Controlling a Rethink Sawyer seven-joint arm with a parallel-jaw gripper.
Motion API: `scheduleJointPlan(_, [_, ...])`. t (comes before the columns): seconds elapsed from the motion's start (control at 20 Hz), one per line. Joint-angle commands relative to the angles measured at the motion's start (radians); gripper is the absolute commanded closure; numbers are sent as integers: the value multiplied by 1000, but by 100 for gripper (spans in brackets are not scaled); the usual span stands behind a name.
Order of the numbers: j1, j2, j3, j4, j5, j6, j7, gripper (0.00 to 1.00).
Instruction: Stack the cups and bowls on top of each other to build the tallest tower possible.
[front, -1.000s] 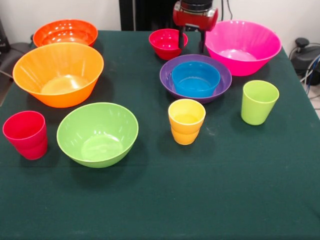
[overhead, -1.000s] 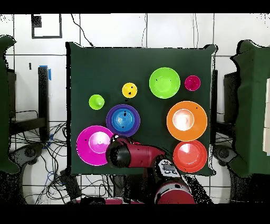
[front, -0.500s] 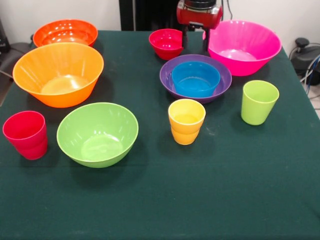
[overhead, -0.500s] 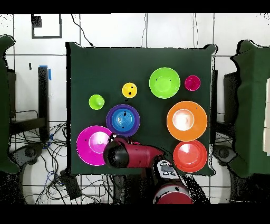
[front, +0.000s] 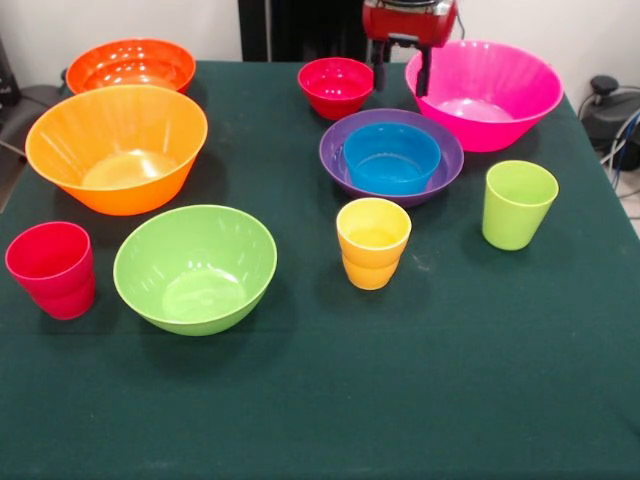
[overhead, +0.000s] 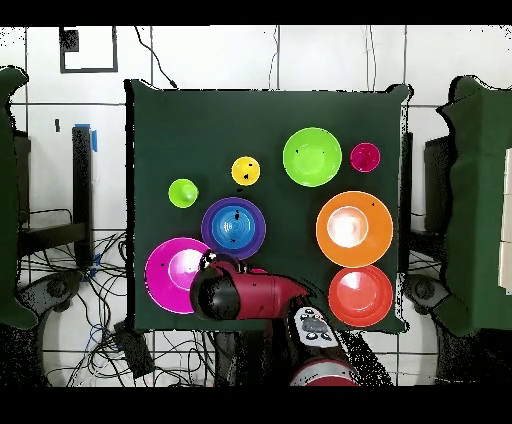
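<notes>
1. Desk (front: 300, 420): covered in dark green cloth; it carries every item below.
2. Gripper (front: 401, 70): red body at the top edge of the front view, two dark fingers (front: 423, 72) pointing down and spread apart with nothing between them. It hangs at the near rim of the pink bowl, with one finger in front of the bowl's left wall and the other over the gap towards the small red bowl. In the overhead view the red arm (overhead: 250, 295) covers this spot.
3. Pink bowl (front: 495, 95): large, upright, far right of the desk.
4. Small red bowl (front: 335, 87): upright, just left of the gripper, apart from the pink bowl.
5. Purple bowl (front: 336, 150): medium, upright, in front of items 3 and 4 (the base of the tower so far).
6. Blue bowl (front: 390, 158): small, nested upright inside the purple bowl.
7. Light orange bowl (front: 117, 147): large, upright, left side.
8. Red-orange bowl (front: 130, 64): large, upright, far left corner, behind the light orange bowl.
9. Lime green bowl (front: 195, 267): medium, upright, in front of the light orange bowl.
10. Red cup (front: 52, 269): upright, just left of the lime green bowl.
11. Yellow cup (front: 373, 243): upright, in front of the purple bowl, apart from it.
12. Lime green cup (front: 517, 204): upright, right of the yellow cup, standing alone.
</notes>
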Motion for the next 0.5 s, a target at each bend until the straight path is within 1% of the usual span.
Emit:
scheduleJointPlan(0.05, [67, -37, 68, 80, 8, -21, 156, 0])
scheduleJointPlan(0.15, [85, -53, 68, 95, 22, -16, 170, 0])
scheduleJointPlan(0.5, [127, -30, 58, 103, 41, -56, 196, 0])
